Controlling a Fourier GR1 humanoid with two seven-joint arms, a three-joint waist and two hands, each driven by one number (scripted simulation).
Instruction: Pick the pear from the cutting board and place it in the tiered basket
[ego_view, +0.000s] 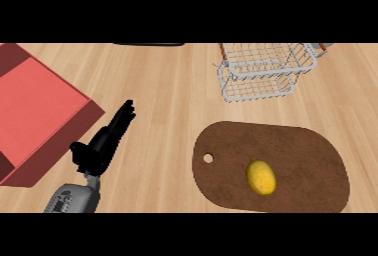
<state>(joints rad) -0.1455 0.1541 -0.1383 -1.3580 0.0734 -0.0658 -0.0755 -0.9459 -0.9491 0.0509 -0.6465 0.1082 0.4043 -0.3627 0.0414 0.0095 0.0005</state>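
Observation:
A yellow pear (260, 177) lies on the dark brown oval cutting board (295, 145) at the lower right of the head view. The white wire tiered basket (264, 70) stands behind the board near the top right, with nothing visible in it. My left hand (103, 142) shows at the lower left, fingers straight and pointing up and to the right, well to the left of the board and touching nothing. My right hand is out of view.
A large red box (37, 110) fills the left edge, close beside my left hand. A dark object (148, 44) peeks in at the top edge. Bare wooden counter (170, 90) lies between the hand, the board and the basket.

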